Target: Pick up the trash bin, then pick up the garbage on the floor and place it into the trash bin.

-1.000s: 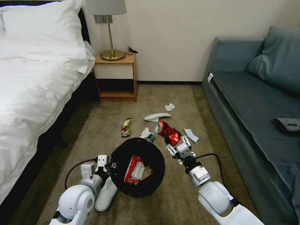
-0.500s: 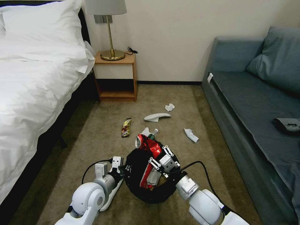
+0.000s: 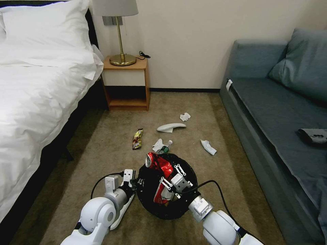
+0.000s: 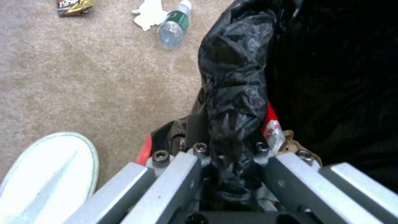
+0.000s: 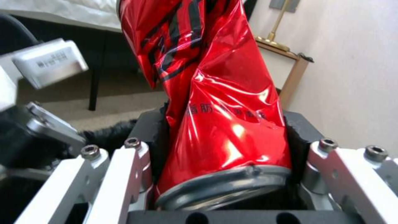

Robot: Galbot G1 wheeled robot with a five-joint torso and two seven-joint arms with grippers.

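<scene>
The right gripper (image 3: 168,176) clamps a crushed red can (image 3: 159,162) over the trash bin (image 3: 190,200). The can's long axis slants, open end toward the bed, seemingly. The left gripper (image 4: 232,155) pinches the bin's bag rim.

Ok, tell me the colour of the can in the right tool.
Shiny red can with black markings; right wrist view.

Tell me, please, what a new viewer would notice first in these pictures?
First, the crushed red can, shiny, clamped in the right end effector over the mouth of the trash bin in the middle of the carpet. Next, the left end effector pinching the bin's black bag at its rim, above a white slipper. Beyond the bin, a small bottle and a gold wrapper lie on the floor.
</scene>
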